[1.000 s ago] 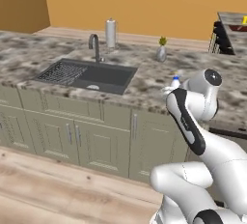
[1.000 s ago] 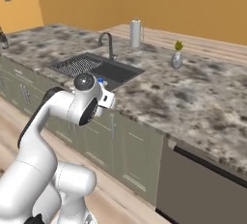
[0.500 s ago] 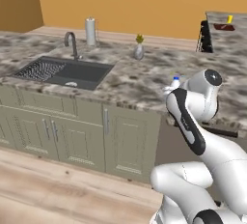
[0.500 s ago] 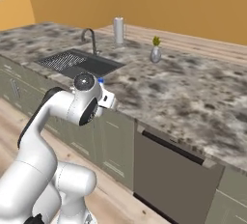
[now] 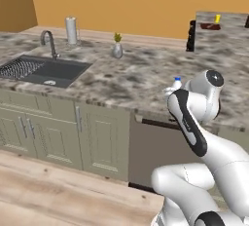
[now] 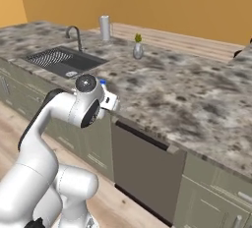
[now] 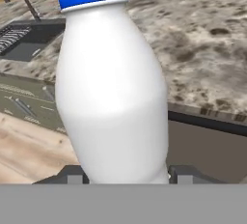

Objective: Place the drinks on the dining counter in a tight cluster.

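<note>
My gripper (image 7: pixel 123 174) is shut on a milk bottle (image 7: pixel 113 97) with a milky white body and a blue cap. The bottle stands upright between the two dark fingertips (image 7: pixel 72 175), low on its body. In the left base view its blue cap (image 5: pixel 177 80) peeks out beside the folded arm, in front of the marbled kitchen counter (image 5: pixel 141 79). The right base view has the cap (image 6: pixel 102 81) just behind the arm's round joint, over the counter's front edge (image 6: pixel 147 128). At the far back right a grey-topped surface (image 5: pixel 228 35) carries a small yellow thing (image 5: pixel 217 19) and a dark red thing (image 5: pixel 210 26); whether this is the dining counter I cannot tell.
A sink (image 5: pixel 41 69) with a curved tap (image 5: pixel 48 42) is set into the counter at the left. A paper towel roll (image 5: pixel 71 30) and a small vase with a plant (image 5: pixel 117 48) stand by the back wall. A dishwasher front (image 6: pixel 142 173) and beige cabinet doors (image 5: pixel 102 140) lie below.
The whole scene has slid to the left in both base views, so the base has driven right along the counter. The arm keeps its folded pose and the bottle stays in the grip.
</note>
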{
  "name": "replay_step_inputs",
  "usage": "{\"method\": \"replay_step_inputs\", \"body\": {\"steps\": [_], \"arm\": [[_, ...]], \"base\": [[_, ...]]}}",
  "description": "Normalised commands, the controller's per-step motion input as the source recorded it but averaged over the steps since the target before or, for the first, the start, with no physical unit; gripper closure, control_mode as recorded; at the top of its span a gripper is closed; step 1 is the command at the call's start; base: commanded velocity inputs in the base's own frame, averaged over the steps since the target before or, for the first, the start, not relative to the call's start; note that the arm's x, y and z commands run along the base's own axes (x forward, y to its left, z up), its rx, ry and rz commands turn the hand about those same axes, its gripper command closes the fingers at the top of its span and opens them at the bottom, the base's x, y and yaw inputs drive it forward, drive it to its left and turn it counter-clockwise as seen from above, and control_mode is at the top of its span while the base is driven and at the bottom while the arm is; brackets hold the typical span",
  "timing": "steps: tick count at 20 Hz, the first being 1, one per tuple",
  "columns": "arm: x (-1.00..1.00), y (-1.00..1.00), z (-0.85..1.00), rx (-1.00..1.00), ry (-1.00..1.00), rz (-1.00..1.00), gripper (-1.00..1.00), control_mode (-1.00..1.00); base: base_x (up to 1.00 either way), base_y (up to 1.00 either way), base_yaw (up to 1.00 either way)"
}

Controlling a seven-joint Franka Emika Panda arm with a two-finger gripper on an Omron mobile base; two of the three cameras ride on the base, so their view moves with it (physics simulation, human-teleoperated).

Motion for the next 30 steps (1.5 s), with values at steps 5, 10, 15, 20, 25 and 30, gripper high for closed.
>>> {"method": "replay_step_inputs", "body": {"steps": [5, 10, 15, 20, 25, 30], "arm": [[0.00, 0.00, 0.00, 0.00, 0.00, 0.00, 1.00, 1.00], [0.00, 0.00, 0.00, 0.00, 0.00, 0.00, 1.00, 1.00], [0.00, 0.00, 0.00, 0.00, 0.00, 0.00, 1.00, 1.00], [0.00, 0.00, 0.00, 0.00, 0.00, 0.00, 1.00, 1.00], [0.00, 0.00, 0.00, 0.00, 0.00, 0.00, 1.00, 1.00], [0.00, 0.00, 0.00, 0.00, 0.00, 0.00, 1.00, 1.00]], "base": [[-0.06, -0.77, 0.00], [-0.06, -0.77, 0.00], [-0.06, -0.78, 0.00], [-0.06, -0.78, 0.00], [-0.09, -0.78, 0.00], [-0.09, -0.78, 0.00]]}}
